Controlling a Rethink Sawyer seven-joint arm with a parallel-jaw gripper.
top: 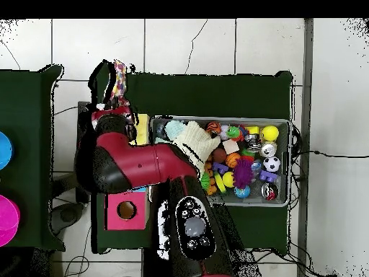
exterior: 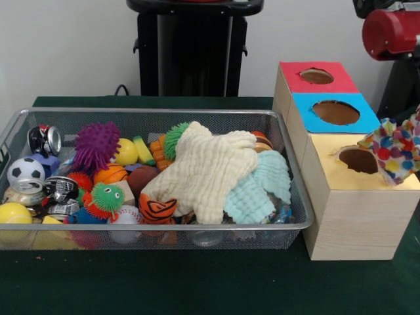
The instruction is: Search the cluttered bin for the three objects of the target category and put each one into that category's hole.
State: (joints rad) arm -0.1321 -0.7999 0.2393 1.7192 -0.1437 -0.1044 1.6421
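The wire-mesh bin [exterior: 296,197] holds balls, toys and cloths; it also shows in the overhead view [top: 290,162]. One polka-dot cloth [exterior: 394,149] hangs upright just right of the round hole [exterior: 358,159] in the yellow-topped box [exterior: 328,174]. In the overhead view that cloth [top: 119,78] sticks out beyond the arm's end, where my gripper [top: 117,107] is shut on it, mostly hidden under the red wrist. In the front view the gripper is out of frame. No other polka-dot cloth shows in the bin.
A cream waffle cloth [exterior: 207,167] and a mint-green waffle cloth [exterior: 259,187] lie on top of the bin's right half. The blue-topped hole [exterior: 335,112] and the red-topped hole [exterior: 316,76] stand behind the yellow one. A red arm joint [exterior: 390,29] is at the top right.
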